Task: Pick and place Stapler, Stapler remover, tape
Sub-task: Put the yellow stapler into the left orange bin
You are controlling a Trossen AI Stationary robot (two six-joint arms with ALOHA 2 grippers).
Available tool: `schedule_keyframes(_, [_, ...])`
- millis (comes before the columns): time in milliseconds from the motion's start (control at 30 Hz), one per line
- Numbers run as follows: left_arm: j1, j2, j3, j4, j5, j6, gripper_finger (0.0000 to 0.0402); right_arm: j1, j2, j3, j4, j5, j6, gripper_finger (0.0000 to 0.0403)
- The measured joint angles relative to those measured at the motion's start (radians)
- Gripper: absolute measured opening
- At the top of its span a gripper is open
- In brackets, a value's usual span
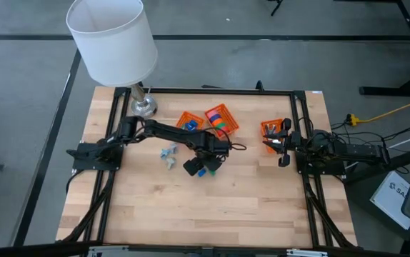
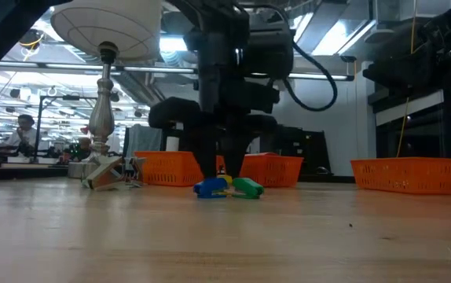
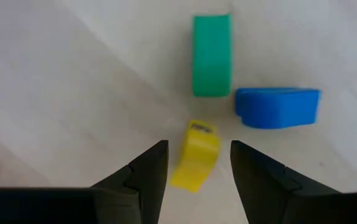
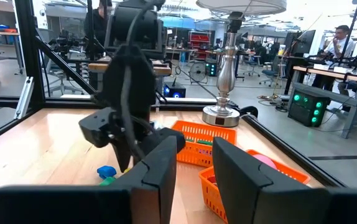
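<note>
- High view: the left gripper (image 1: 203,168) hangs over the small coloured pieces mid-table; the tape (image 1: 218,118) lies apart from it in the middle one of three orange baskets (image 1: 231,127). The right gripper (image 1: 279,148) waits beside the right-hand basket (image 1: 265,128).
- Low view: the left gripper (image 2: 224,174) stands just above a blue piece (image 2: 210,189) and a green piece (image 2: 248,188), with a yellow piece between them.
- Left wrist view: the fingers (image 3: 146,177) are parted narrowly, holding nothing, around the yellow piece (image 3: 197,155); one green, one blue, one yellow piece are counted.
- Right wrist view: the right gripper (image 4: 194,167) is slightly open and empty; two baskets show.
</note>
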Motion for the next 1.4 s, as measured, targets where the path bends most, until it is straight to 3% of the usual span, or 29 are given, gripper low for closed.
schedule_keyframes(267, [0.023,-0.004,-0.065,0.062,0.002,-0.023,0.0156,0.0,0.0,0.0,0.0,0.0,0.0,0.0108])
schedule_keyframes(733, [0.023,-0.006,-0.073,0.079,0.005,-0.091,0.0071,0.0,0.0,0.0,0.0,0.0,0.0,0.0108])
schedule_keyframes(1033, [0.035,-0.015,-0.076,0.077,0.013,-0.128,0.0075,0.0,0.0,0.0,0.0,0.0,0.0,0.0108])
schedule_keyframes(1400, [0.089,-0.113,-0.076,0.081,-0.003,-0.197,0.0073,0.0,0.0,0.0,0.0,0.0,0.0,0.0108])
